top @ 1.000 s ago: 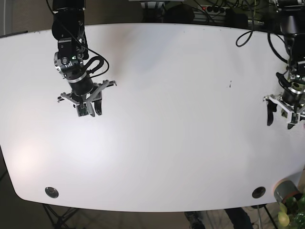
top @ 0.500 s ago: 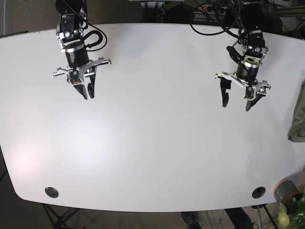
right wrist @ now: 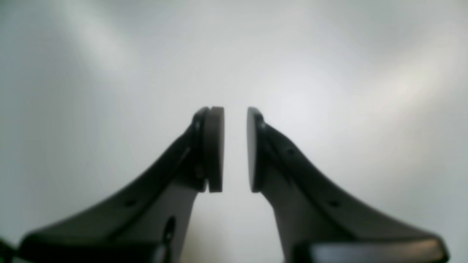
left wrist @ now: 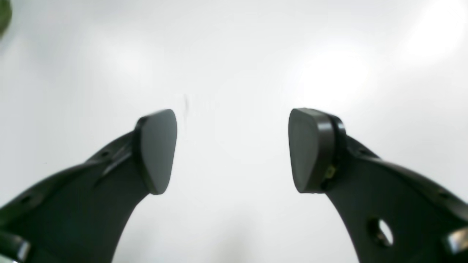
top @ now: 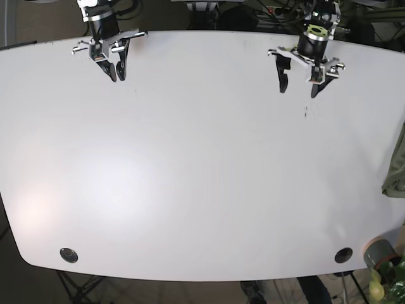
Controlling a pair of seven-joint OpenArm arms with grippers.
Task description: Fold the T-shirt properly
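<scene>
The white table fills almost the whole base view. Its top is bare across the middle, with two round dark fittings near its front edge, one toward each corner.

The T-shirt, a grey-green cloth, hangs at the table's edge on the base view's right side, only partly in frame and well apart from both arms; a blurred green patch in the left wrist view's top corner may be the same cloth, though that cannot be told.

The left gripper hangs over the table's far edge on the T-shirt's side, its jaws spread wide with nothing between the pads.

The right gripper hangs over the table's far edge on the side away from the T-shirt, its jaws narrow, a thin gap showing between the pads, holding nothing.

A small dark mark sits on the table just in front of the left gripper.
</scene>
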